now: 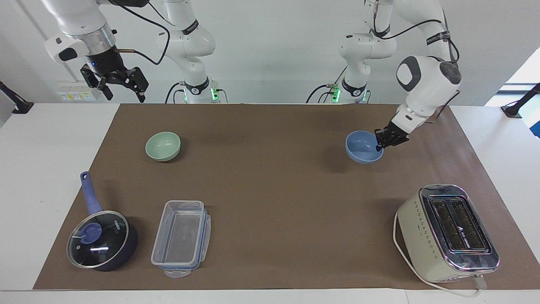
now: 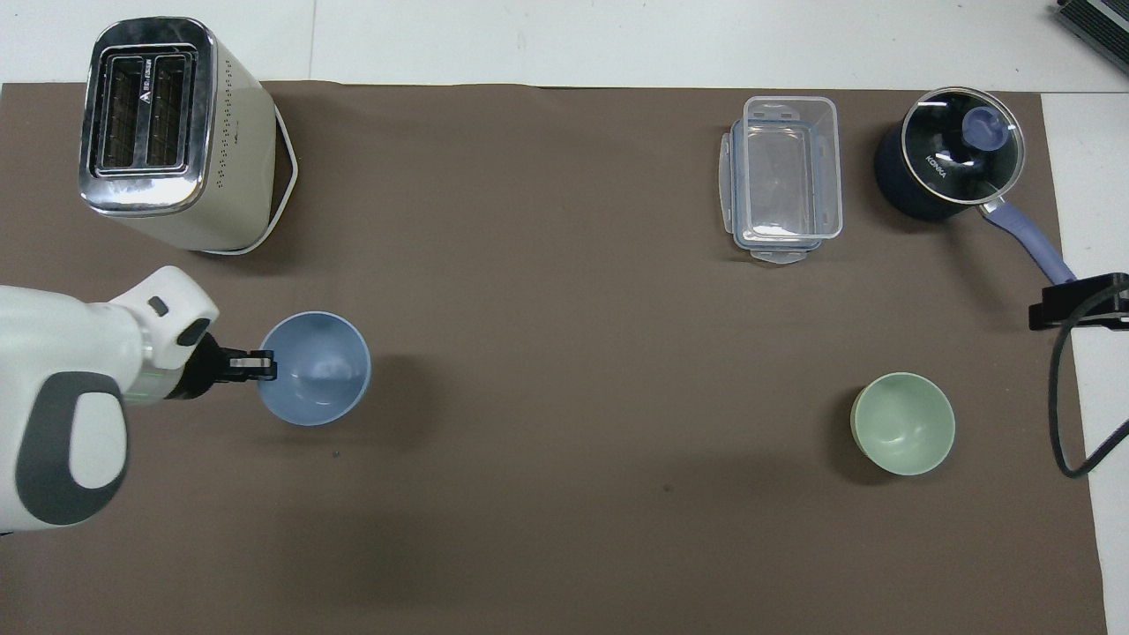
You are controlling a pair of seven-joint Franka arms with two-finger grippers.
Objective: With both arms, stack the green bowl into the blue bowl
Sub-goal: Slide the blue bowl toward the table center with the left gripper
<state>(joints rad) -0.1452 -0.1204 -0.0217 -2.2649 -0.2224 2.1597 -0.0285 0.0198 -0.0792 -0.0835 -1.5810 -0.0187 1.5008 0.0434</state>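
Note:
My left gripper [image 1: 378, 145] [image 2: 267, 365] is shut on the rim of the blue bowl [image 1: 363, 147] [image 2: 316, 369] and holds it just above the brown mat, its shadow showing beneath it. The green bowl [image 1: 163, 146] [image 2: 902, 423] sits upright on the mat toward the right arm's end. High over that end of the table, my right gripper [image 1: 122, 90] waits open with nothing between its fingers. It is at the edge of the overhead view.
A cream toaster [image 1: 447, 233] [image 2: 172, 132] stands farther from the robots than the blue bowl. A clear plastic container [image 1: 181, 238] [image 2: 783, 176] and a dark lidded saucepan [image 1: 101, 240] [image 2: 948, 163] lie farther out than the green bowl. My black right gripper and its cable [image 2: 1080, 304] hang high over the mat's side.

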